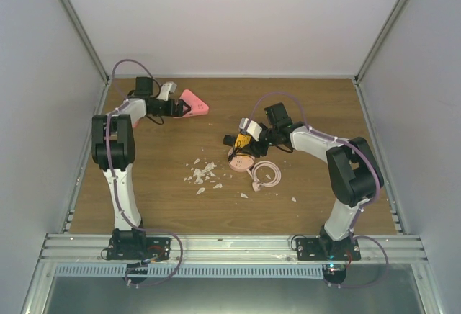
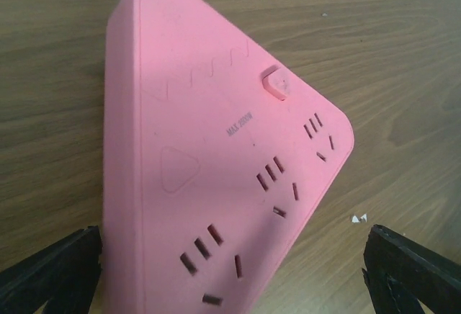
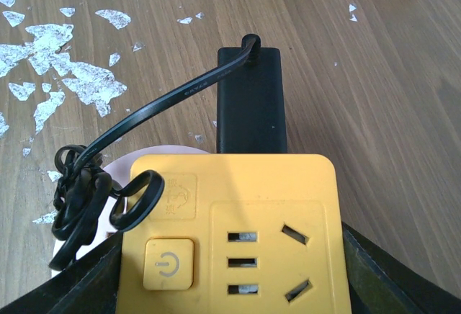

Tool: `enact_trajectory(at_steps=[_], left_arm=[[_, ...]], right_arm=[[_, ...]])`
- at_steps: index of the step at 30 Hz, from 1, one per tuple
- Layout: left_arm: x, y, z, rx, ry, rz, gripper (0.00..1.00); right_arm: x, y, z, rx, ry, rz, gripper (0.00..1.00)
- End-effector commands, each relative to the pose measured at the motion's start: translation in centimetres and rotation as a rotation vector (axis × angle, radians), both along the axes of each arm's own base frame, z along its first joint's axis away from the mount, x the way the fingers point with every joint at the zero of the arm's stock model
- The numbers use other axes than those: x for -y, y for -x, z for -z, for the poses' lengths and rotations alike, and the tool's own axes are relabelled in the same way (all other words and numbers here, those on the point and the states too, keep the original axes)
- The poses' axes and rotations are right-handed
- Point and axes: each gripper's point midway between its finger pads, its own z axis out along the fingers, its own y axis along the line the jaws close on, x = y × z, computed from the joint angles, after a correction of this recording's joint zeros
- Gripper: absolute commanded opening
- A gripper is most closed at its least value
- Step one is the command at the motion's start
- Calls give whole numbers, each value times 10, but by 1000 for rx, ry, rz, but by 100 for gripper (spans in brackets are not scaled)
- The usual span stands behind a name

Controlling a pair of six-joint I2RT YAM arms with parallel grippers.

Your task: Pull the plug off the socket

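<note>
Two end effectors matter here. The right end effector (image 3: 234, 276) looks clamped on the yellow socket (image 3: 238, 206), with one finger at each side. The black plug (image 3: 251, 101) sits in the far face of the socket, near the middle of the desk (image 3: 389, 76). The left end effector (image 2: 230, 271) hovers at the far left with fingers apart around the pink power strip (image 2: 209, 148). I think the left should grip the plug body, not the black cable (image 3: 144, 116), and pull straight out without twisting. The pins are hidden. The finger contact is cut off at the frame edge, and I cannot tell what the socket rests on.
</note>
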Motion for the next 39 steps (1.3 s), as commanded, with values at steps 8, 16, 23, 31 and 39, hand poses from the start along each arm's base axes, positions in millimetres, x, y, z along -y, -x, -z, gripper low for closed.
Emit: enact_trajectory(at_steps=[8,16,23,31,39], left_arm=[[-5,17,-71,186,-131,34,99],[21,80,-105,313,-106,256,99],[43,155,-111,440,-74,496,99],[81,236,-74,529,-148,764,95],[108,259,-59,575,-172,866,82]], right_arm=[[-1,31,31,-120,65,-56,6],[-16,53,30,-136,54,-154,7],[-28,79,26,-156,39,-269,9],[-36,100,27,-156,47,-356,10],[-37,108,31,-159,55,-385,10]])
